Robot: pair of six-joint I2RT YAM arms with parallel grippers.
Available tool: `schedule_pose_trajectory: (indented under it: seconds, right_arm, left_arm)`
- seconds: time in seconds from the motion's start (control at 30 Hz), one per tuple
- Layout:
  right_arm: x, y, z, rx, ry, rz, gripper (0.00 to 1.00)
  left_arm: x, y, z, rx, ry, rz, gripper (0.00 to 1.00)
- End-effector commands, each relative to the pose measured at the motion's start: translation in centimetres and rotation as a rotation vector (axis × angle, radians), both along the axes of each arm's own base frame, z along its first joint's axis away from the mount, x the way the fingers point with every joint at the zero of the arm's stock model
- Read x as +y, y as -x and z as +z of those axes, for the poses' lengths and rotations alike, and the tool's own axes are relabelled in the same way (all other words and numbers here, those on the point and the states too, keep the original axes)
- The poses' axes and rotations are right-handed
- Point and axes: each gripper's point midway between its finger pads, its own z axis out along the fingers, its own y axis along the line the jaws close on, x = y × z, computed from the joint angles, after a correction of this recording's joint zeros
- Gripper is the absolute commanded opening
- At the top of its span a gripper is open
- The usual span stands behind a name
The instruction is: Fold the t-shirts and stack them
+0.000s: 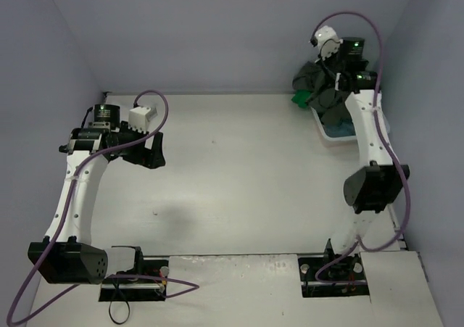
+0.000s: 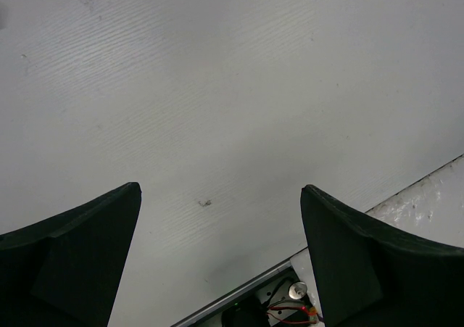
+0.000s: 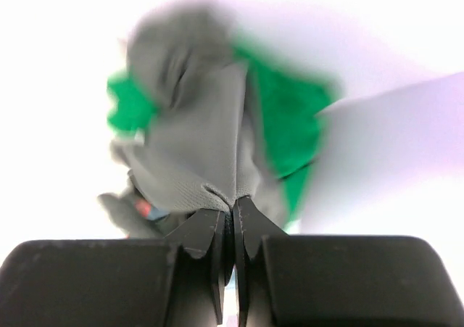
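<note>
Well, my right gripper [image 3: 233, 202] was pressed tight together, pinching a fold of the dark grey-olive t-shirt [image 3: 192, 142] between its fingertips. The cloth bunched out ahead of the tips, blurred farther off. The bright green t-shirt [image 3: 286, 117] showed on either side of the grey one, touching it. Seen from above, both were heaped at the far right of the table [image 1: 239, 167], at the far end of the white basket [image 1: 324, 135] — a bit of light blue t-shirt [image 1: 342, 129] lay inside it, partly hidden by my right arm. My left gripper [image 2: 221, 193] was spread wide and held nothing. It hovered over bare tabletop on the left side — well apart from the shirts.
</note>
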Motion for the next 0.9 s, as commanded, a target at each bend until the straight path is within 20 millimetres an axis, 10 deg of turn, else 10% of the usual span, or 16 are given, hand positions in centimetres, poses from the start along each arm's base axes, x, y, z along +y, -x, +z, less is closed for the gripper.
schedule_pose_trajectory:
  seconds: [0.0, 0.13, 0.23, 0.87]
  right_arm:
    - [2.9, 6.8, 18.5, -0.399, -0.061, 0.145, 0.0]
    - [6.0, 14.4, 24.6, -0.535, -0.145, 0.324, 0.0]
    - [8.5, 18.3, 25.4, -0.547, -0.212, 0.459, 0.0]
    - [22.2, 18.1, 1.2, 0.091, -0.266, 0.681, 0.0]
  left_arm:
    - [-0.1, -0.5, 1.6, -0.074, 0.018, 0.002, 0.85]
    - [0.0, -0.4, 1.5, -0.072, 0.02, 0.005, 0.85]
    - [-0.1, -0.3, 1.5, -0.074, 0.027, 0.003, 0.85]
    - [-3.7, -0.3, 1.7, -0.033, 0.206, -0.107, 0.85]
